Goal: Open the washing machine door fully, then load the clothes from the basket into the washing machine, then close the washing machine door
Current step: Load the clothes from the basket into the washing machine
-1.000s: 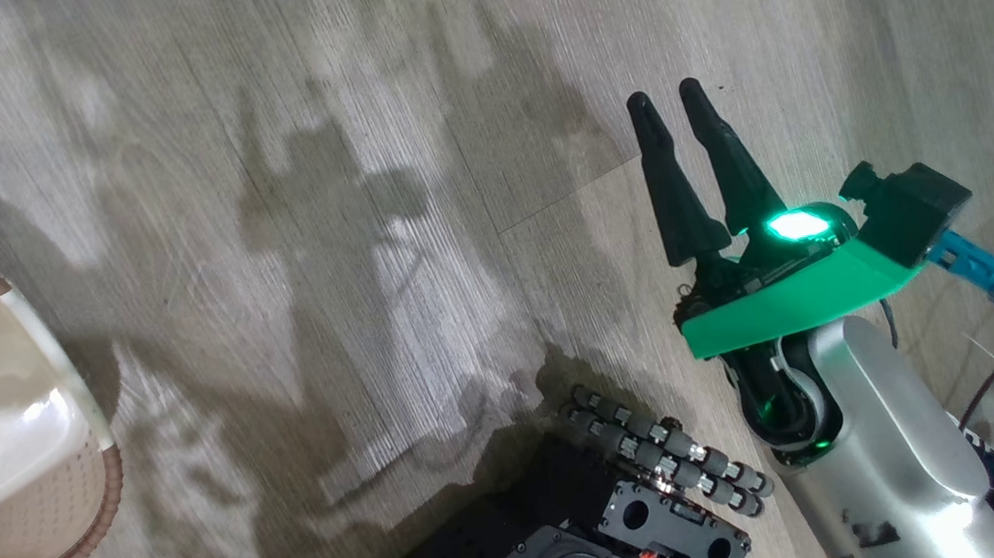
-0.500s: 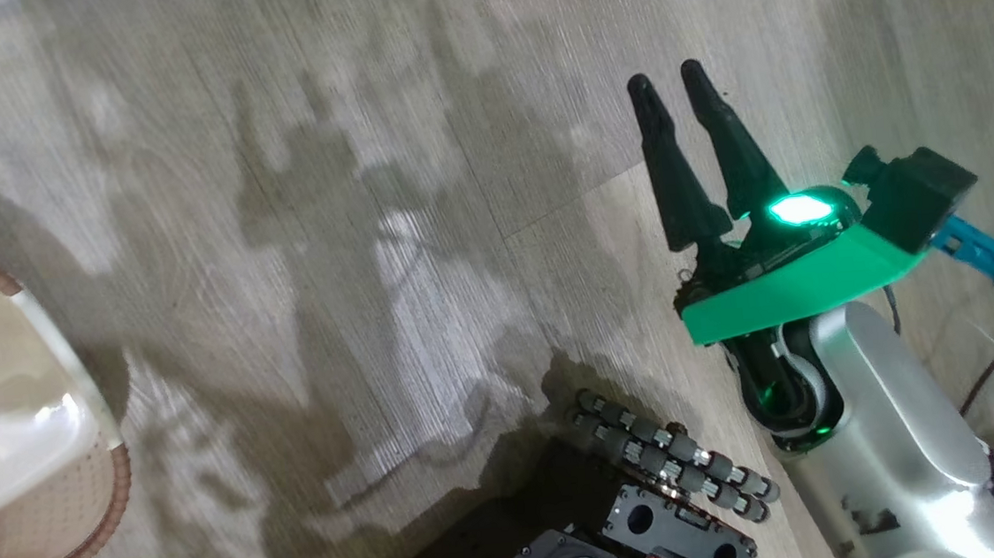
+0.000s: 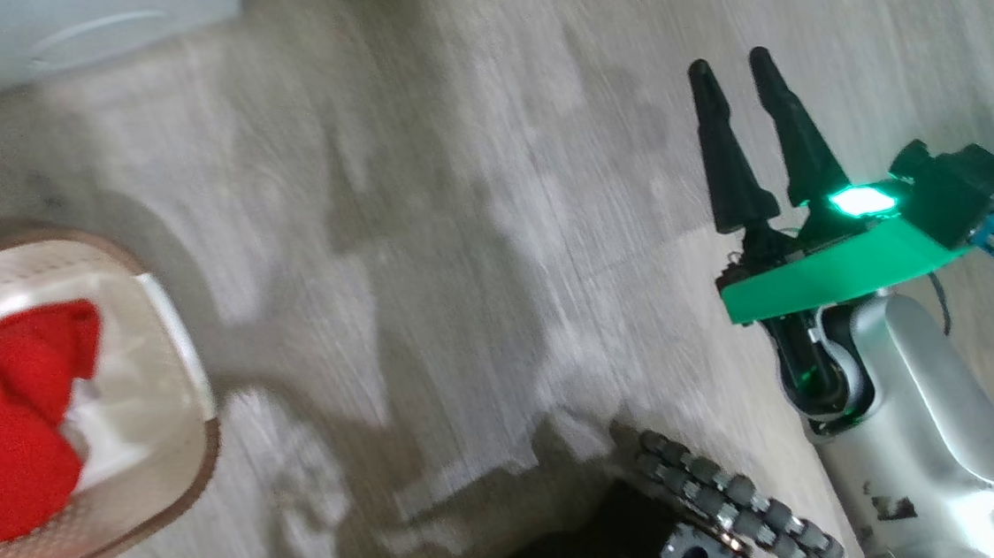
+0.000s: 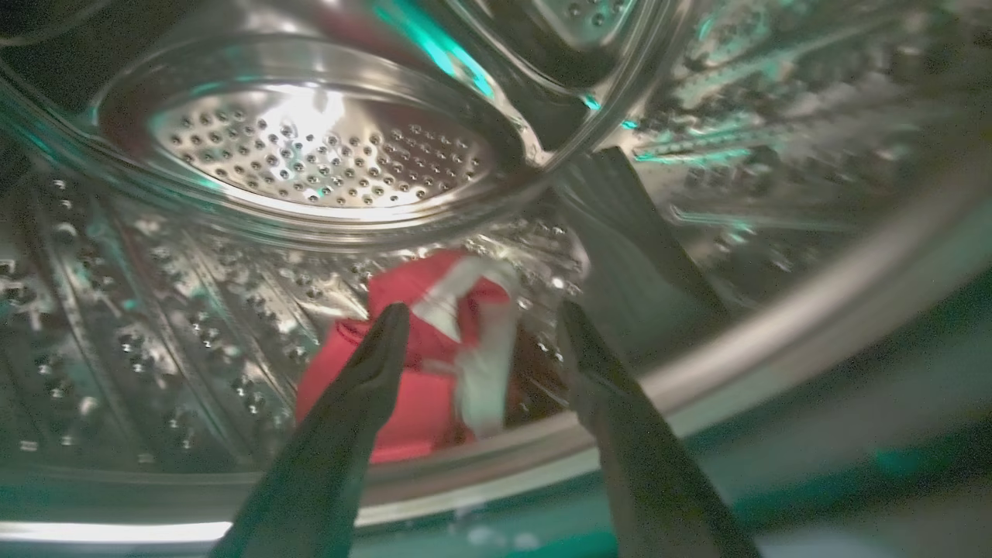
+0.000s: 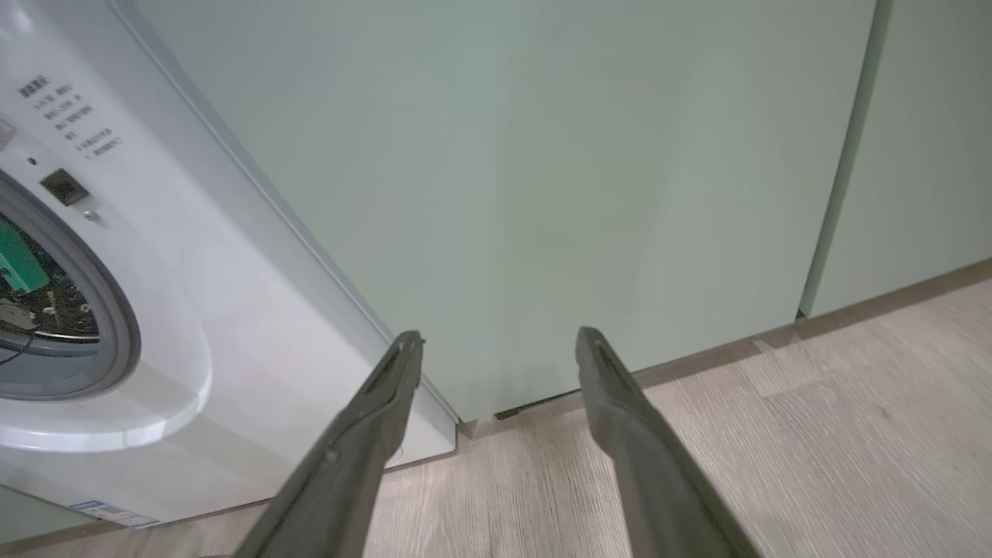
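Swinging round since the earlier frames, the head camera now takes in far more of the basket at the left. That is the camera's move, not the basket's, and the right gripper keeps much the same pose over the wooden floor. Its fingers stand apart with nothing between them, aimed at the pale green cabinet beside the washing machine; I judge it parked clear of the loading.

The left gripper reaches into the steel drum with its fingers spread wide. A red garment with a white cloth lies low in the drum just beyond the tips, not pinched — a drop-off, by the look of it. Loading is not finished: a red bundle sits in the basket.

Count: one basket, one machine, two grippers of two fingers each, one white cloth, and two red pieces — one in the drum, one in the basket.
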Controlling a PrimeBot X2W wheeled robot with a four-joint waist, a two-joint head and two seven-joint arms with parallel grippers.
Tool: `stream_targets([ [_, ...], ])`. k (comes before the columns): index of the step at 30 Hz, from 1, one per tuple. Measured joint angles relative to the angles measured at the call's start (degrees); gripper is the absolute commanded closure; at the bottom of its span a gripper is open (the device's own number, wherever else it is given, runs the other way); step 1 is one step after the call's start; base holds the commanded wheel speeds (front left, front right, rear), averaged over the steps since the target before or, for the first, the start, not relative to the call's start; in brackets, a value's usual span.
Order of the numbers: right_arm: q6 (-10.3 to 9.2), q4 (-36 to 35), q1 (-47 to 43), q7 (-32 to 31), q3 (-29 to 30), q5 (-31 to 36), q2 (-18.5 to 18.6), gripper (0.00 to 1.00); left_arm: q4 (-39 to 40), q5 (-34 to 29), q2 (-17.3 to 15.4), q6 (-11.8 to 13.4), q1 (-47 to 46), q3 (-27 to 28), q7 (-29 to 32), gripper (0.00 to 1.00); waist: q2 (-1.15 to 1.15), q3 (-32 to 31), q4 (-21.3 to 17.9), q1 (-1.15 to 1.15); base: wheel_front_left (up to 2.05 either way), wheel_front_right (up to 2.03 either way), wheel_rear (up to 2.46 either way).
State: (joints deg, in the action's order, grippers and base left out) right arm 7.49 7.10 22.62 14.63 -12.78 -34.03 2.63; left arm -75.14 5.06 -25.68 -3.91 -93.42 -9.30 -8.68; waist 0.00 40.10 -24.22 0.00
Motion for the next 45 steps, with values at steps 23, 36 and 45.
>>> stream_targets([
  [23,0.00,1.6,-12.5,0.0,9.8,10.0,0.1,0.00,20.2,6.4,11.4,-3.1,44.9,-1.9,-5.6,0.00,0.00,-24.2,14.0,0.00,0.00,0.00,0.00],
  [36,0.00,1.5,-18.3,0.0,10.0,10.4,1.2,0.00,46.5,4.0,19.3,4.2,74.4,-1.4,-5.6,0.00,0.00,-34.9,20.2,-0.01,0.00,0.00,0.00],
  [45,0.00,1.3,-20.8,0.0,9.7,10.2,1.2,0.00,58.5,2.8,21.8,8.3,85.8,2.4,-5.6,0.00,0.00,-39.7,21.4,-0.01,0.00,0.00,0.00],
])
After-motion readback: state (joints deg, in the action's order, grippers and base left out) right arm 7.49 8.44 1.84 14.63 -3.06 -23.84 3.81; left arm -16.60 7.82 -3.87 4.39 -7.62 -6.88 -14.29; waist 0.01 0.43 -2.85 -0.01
